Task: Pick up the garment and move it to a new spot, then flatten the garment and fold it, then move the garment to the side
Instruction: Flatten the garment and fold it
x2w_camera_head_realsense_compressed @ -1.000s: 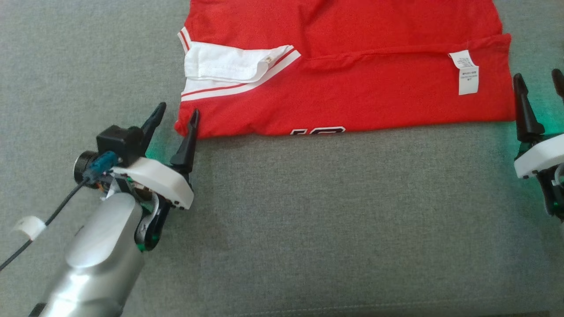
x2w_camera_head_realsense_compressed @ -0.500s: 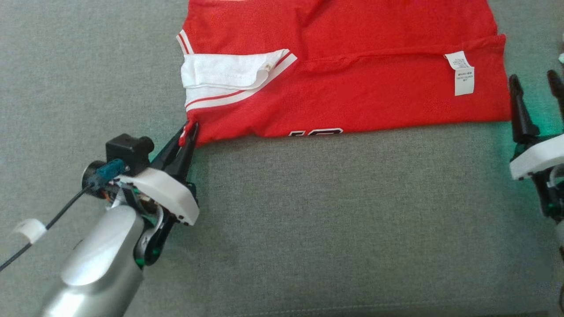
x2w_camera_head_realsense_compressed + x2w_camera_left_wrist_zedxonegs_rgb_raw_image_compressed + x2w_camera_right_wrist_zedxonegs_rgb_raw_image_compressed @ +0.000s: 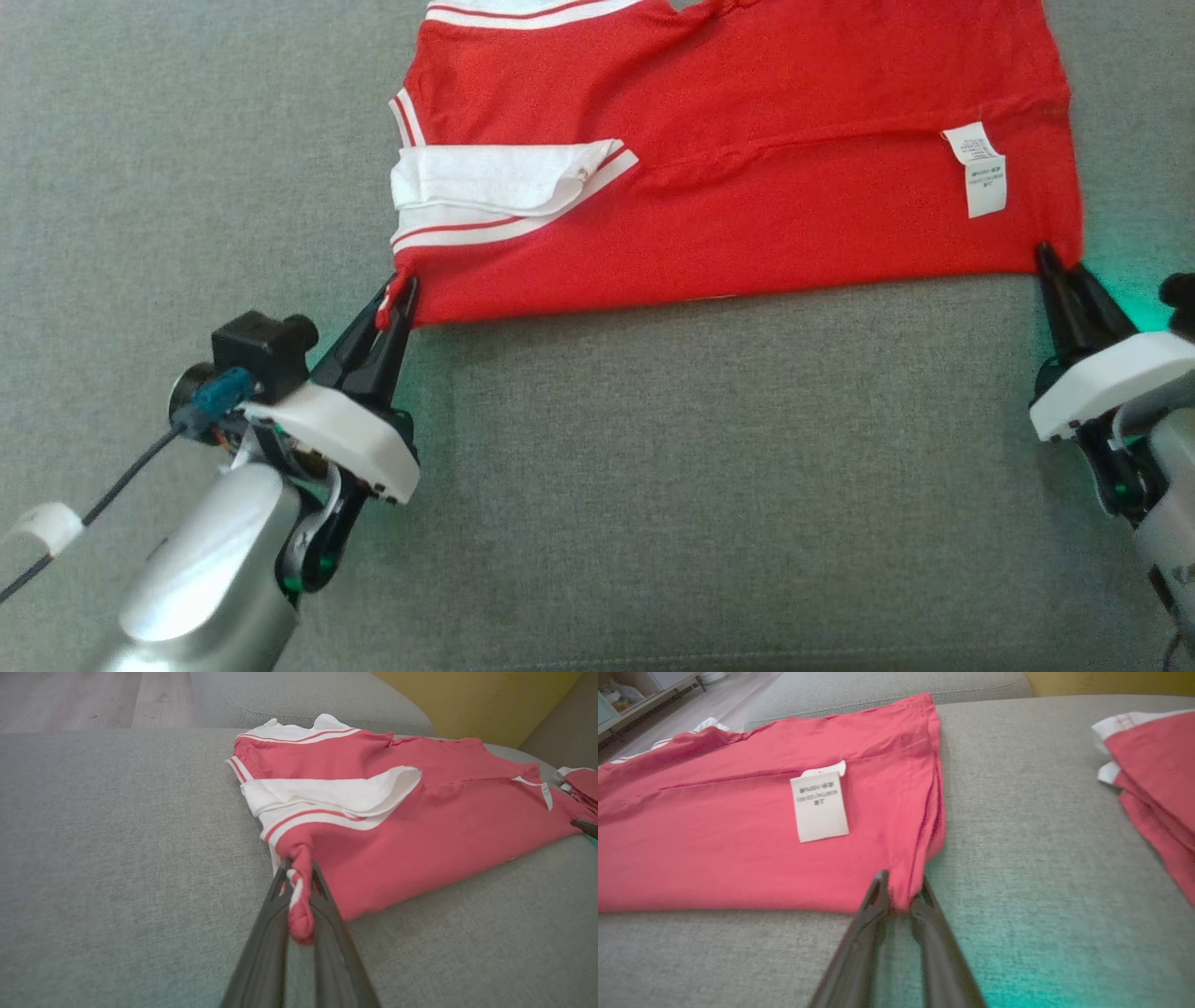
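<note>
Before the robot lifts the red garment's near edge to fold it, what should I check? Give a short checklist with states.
1. Left gripper shut on the garment's near left corner: ok.
2. Right gripper shut on its near right corner: not yet, still closing.
3. White sleeve lying flat: not ok, it is doubled over.
4. Second red garment lies apart: ok.
5. Both grips hold every layer: cannot tell.

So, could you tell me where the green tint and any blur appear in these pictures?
Head view: green glow on the grey cushion beside the right gripper; the red shirt looks saturated and sharp. Right wrist view: teal cast on the cushion at lower right, fingers soft. Left wrist view: shirt paler, pinkish.
</note>
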Robot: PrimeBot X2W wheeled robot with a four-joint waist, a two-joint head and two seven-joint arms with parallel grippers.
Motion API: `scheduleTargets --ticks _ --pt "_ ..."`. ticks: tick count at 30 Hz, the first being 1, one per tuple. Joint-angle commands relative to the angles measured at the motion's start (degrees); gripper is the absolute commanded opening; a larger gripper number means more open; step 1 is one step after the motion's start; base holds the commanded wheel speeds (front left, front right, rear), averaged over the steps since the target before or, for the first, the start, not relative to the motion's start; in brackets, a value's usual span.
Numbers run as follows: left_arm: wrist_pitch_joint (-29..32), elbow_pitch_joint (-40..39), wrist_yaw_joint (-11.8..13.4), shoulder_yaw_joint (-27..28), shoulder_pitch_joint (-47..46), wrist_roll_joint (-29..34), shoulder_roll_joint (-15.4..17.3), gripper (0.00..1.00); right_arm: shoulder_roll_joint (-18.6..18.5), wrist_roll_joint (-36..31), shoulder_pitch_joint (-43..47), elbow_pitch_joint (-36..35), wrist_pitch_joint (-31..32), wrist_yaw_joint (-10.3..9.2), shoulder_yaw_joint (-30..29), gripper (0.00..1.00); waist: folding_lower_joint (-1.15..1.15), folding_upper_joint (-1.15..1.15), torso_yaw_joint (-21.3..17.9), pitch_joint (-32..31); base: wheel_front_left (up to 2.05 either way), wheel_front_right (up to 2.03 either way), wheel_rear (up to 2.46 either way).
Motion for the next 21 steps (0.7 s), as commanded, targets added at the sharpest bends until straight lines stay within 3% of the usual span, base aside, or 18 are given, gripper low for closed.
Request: scheduleTargets --ticks 1,13,21 --pt "-0.89 -1.64 0.19 2.73 0.15 -0.15 1.71 0.0 -1.77 0.71 0.22 -0.75 0.15 0.37 1.73 0.0 0.0 0.0 0.01 -0.18 0.0 0.0 0.0" --pt "-6.5 -2.54 -0.92 1.02 8.23 -1.4 0.37 0.0 -9.84 5.63 9.38 -3.75 -1.42 0.37 5.64 0.0 0.0 0.0 0.54 -5.88 0.0 0.0 0.0" --pt "-8.6 -2.4 -1.55 -1.57 17.27 -2.72 0.16 0.0 -13.19 10.23 23.07 -11.37 -1.61 0.37 1.94 0.0 0.0 0.0 0.86 -8.77 0.0 0.0 0.0"
